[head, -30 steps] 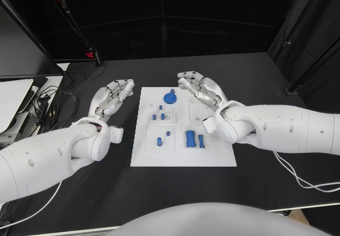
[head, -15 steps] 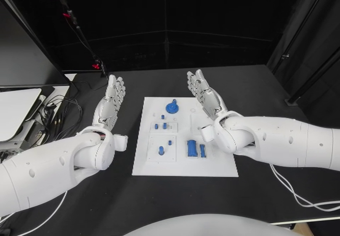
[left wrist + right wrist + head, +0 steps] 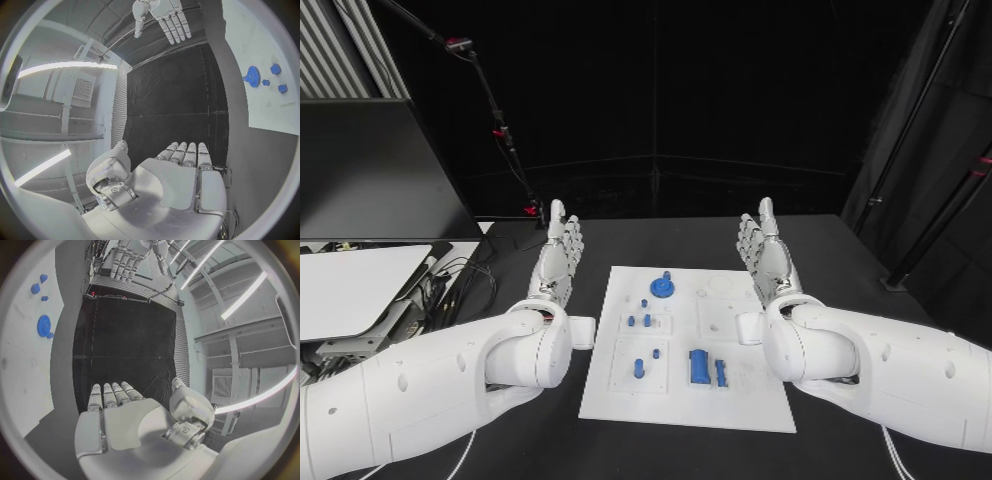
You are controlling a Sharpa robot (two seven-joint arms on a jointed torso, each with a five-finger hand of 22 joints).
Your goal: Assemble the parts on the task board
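The white task board [image 3: 747,392] lies in the middle of the black table. On it are a blue gear [image 3: 661,287] at the far end, small blue pegs [image 3: 639,321] and a larger blue block [image 3: 698,366] nearer me. My left hand [image 3: 558,258] is raised beside the board's left edge, fingers straight and together, holding nothing. My right hand [image 3: 766,256] is raised by the board's right side in the same flat pose, empty. The left wrist view shows the gear [image 3: 253,76] and the right hand [image 3: 161,18]; the right wrist view shows the gear [image 3: 44,325] and the left hand [image 3: 128,260].
A white device [image 3: 351,290] and cables [image 3: 452,280] lie at the table's left edge. A dark stand [image 3: 495,110] rises behind the table at the back left. Black table surface [image 3: 855,290] surrounds the board.
The head camera has tilted up, so the whole picture shifted. Both hands went from loosely curled near the board's far corners to straight, upright flat palms on either side of the board.
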